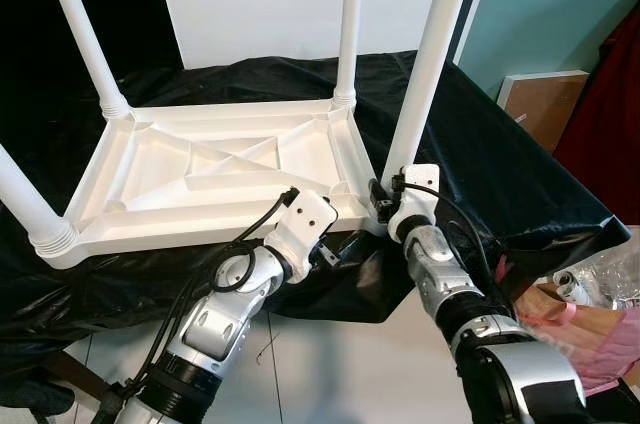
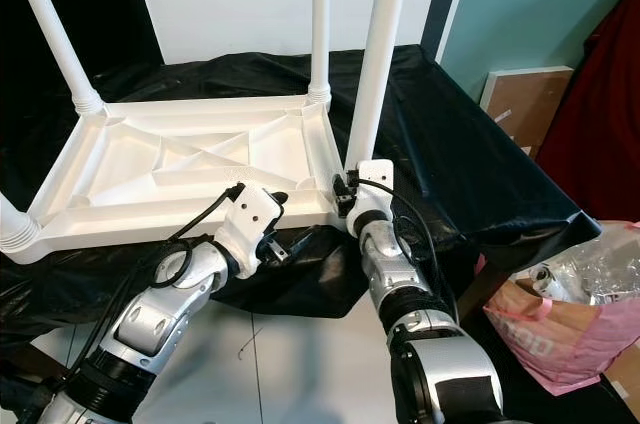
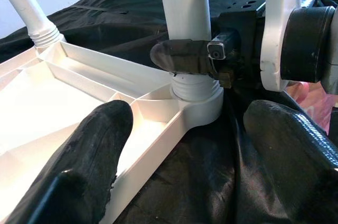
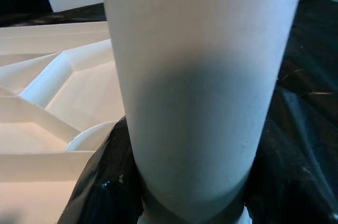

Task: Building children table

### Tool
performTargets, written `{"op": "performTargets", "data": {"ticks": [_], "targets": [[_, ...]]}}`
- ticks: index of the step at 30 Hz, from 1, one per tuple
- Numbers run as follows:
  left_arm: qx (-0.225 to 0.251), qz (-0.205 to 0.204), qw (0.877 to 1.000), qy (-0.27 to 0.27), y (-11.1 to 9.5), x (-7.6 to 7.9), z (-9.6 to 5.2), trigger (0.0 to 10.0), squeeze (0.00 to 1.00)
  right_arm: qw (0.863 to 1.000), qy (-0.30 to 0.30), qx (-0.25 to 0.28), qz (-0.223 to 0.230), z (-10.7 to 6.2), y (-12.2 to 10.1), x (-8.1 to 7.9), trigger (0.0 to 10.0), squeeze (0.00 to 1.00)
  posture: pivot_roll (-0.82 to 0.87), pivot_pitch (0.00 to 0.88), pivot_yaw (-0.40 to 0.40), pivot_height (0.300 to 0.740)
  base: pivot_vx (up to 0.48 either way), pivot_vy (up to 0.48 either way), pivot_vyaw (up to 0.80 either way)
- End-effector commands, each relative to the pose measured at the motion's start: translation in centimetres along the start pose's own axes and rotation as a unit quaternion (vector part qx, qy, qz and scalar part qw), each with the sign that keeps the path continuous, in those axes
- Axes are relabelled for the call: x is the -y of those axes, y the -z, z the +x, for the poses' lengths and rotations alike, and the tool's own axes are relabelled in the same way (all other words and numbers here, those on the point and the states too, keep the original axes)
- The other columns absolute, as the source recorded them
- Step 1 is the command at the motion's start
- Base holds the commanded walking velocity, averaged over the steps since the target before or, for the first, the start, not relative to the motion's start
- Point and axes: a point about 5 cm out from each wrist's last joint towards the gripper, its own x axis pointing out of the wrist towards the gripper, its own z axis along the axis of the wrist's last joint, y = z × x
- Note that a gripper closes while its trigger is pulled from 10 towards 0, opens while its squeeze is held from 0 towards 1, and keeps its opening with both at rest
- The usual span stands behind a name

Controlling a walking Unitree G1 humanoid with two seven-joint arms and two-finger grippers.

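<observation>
Clamped around the base of a white leg (image 1: 425, 84), the right gripper (image 3: 185, 57) holds it just above the threaded collar at the near right corner of the upturned white tabletop (image 1: 215, 179). Its black fingers (image 4: 100, 182) wrap the leg on both sides. Spread wide, the left gripper (image 3: 179, 145) holds nothing and straddles the tabletop's near rim beside that corner. Three more legs stand upright in the other corners. All of it rests on a surface draped in black plastic sheet (image 1: 500, 174).
</observation>
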Motion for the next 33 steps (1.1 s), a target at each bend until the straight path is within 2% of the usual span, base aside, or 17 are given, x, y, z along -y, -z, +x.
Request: {"op": "performTargets", "data": {"ticks": [1, 4, 12, 13, 20, 24, 26, 27, 29, 30, 33], "targets": [[-0.002, -0.001, 0.999, 0.032, 0.1, 0.5, 0.1, 10.0, 0.00, 0.998, 0.017, -0.037, 0.049, -0.7, 1.8, 0.0, 10.0, 0.00, 0.03, 0.000, -0.047, 0.740, 0.000, 0.000, 0.00], [-0.001, 0.000, 1.000, 0.025, 0.1, 0.3, 0.2, 10.0, 0.00, 0.999, 0.020, -0.031, 0.035, -0.6, 1.4, 0.3, 10.0, 0.00, 0.03, 0.000, -0.056, 0.740, 0.000, 0.000, 0.00], [0.000, 0.000, 1.000, 0.022, 0.1, 0.2, 0.2, 10.0, 0.00, 0.999, 0.024, -0.028, 0.032, -0.6, 1.3, 0.3, 10.0, 0.00, 0.03, 0.000, -0.057, 0.740, 0.000, 0.000, 0.00], [0.001, 0.001, 1.000, 0.021, 0.1, 0.1, 0.3, 10.0, 0.00, 0.999, 0.015, -0.021, 0.027, -0.5, 1.1, 0.1, 10.0, 1.00, 0.02, 0.000, -0.060, 0.740, 0.000, 0.000, 0.00], [0.004, 0.003, 1.000, 0.018, -0.1, -0.1, 0.6, 10.0, 0.00, 1.000, -0.017, 0.005, 0.014, -0.7, 0.4, 0.3, 10.0, 1.00, 0.01, 0.000, -0.058, 0.740, 0.000, 0.000, 0.00], [0.004, 0.003, 1.000, 0.018, -0.1, -0.1, 0.6, 10.0, 0.00, 0.998, -0.052, 0.022, -0.003, -1.0, 0.0, 1.0, 10.0, 1.00, 0.01, 0.000, -0.057, 0.740, 0.000, 0.000, 0.00], [0.003, 0.002, 1.000, 0.020, 0.0, 0.0, 0.5, 10.0, 0.00, 0.995, -0.095, 0.027, -0.026, -1.4, -0.2, 2.1, 10.0, 1.00, 0.01, 0.000, -0.056, 0.740, 0.000, 0.000, 0.00], [0.002, 0.002, 1.000, 0.021, 0.0, 0.0, 0.5, 10.0, 0.00, 0.993, -0.109, 0.027, -0.035, -1.5, -0.3, 2.6, 10.0, 0.57, 0.00, 0.000, -0.049, 0.740, 0.000, 0.000, 0.00], [0.002, 0.002, 1.000, 0.021, 0.0, 0.0, 0.5, 10.0, 0.00, 0.993, -0.109, 0.027, -0.035, -1.5, -0.3, 2.6, 10.0, 0.57, 0.00, 0.000, -0.049, 0.740, 0.000, 0.000, 0.00], [0.001, 0.003, 1.000, 0.022, 0.1, 0.0, 0.5, 10.0, 0.00, 0.990, -0.126, 0.028, -0.048, -1.5, -0.6, 3.0, 10.0, 0.00, 0.00, 0.000, -0.044, 0.740, 0.000, 0.000, 0.00], [0.001, 0.004, 1.000, 0.024, 0.1, 0.0, 0.6, 10.0, 0.00, 0.986, -0.149, 0.028, -0.062, -1.4, -0.9, 3.3, 10.0, 0.00, 0.00, 0.000, -0.041, 0.740, 0.000, 0.000, 0.00]]}}
